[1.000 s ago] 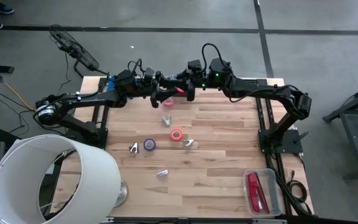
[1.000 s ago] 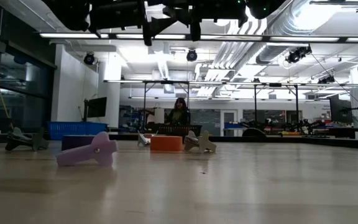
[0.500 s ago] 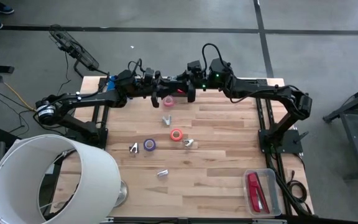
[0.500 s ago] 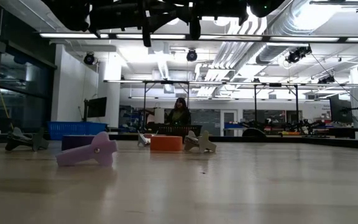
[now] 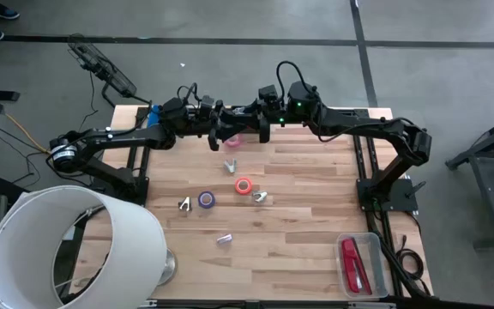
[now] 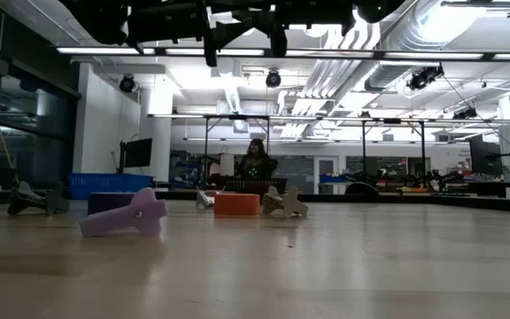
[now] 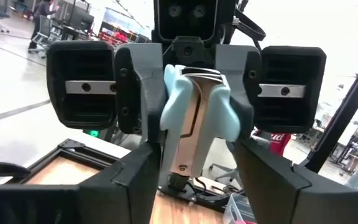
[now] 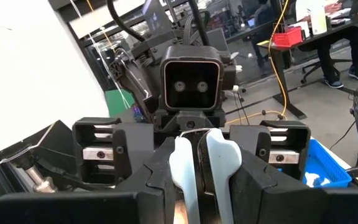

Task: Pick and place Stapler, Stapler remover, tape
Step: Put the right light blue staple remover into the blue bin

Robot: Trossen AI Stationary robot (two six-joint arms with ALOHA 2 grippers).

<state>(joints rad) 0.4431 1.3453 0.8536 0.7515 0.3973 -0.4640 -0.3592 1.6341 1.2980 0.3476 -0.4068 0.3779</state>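
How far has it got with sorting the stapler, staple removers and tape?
Done: the red stapler lies in the clear bin at the table's corner. In hand: the left hand and right hand meet above the far edge, both apparently gripping one blue-handled staple remover. Left: four loose staple removers, plus pink tape, orange tape and purple tape.
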